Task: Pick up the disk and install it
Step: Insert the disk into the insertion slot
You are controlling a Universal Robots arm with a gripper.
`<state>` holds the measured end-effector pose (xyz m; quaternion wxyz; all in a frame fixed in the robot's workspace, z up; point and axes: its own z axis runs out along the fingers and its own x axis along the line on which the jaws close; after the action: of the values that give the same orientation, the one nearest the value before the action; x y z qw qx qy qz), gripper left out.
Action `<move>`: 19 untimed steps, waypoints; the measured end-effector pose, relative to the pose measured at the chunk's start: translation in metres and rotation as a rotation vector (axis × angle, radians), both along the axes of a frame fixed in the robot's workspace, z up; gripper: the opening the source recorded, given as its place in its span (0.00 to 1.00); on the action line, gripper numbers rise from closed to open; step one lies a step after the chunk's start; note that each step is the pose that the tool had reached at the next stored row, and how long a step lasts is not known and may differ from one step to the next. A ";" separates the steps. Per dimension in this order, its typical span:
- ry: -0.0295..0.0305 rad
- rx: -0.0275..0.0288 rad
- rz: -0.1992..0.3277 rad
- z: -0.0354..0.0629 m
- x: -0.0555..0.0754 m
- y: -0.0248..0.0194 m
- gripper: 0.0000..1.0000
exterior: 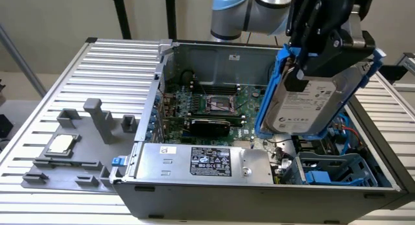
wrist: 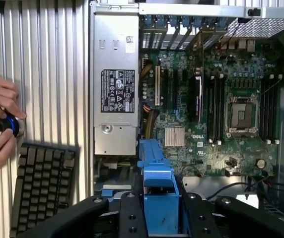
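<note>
Gripper (exterior: 321, 64) clamped on the disk (exterior: 310, 106), pinching its upper end and holding it tilted in the air over the right side of the open computer case (exterior: 259, 200). Sweeping from the left: a grey fixture plate (exterior: 91, 152) carrying a small silver chip (exterior: 60, 144), then the power supply (exterior: 201, 162) along the near wall, the motherboard (exterior: 214, 101) beyond it, and the blue drive cage (exterior: 337, 170) in the near right corner, below the disk.

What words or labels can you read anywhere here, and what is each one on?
"DELL": white letters on the motherboard.
Labels on the power supply: too small to read.
White label on the disk, held in the gripper: too small to read.
</note>
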<state>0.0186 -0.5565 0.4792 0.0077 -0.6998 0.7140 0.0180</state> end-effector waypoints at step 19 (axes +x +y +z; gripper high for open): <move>0.0000 0.0000 0.000 -0.0114 0.064 -0.0345 0.00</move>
<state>0.0826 -0.5909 0.4678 0.0077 -0.7000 0.7139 0.0180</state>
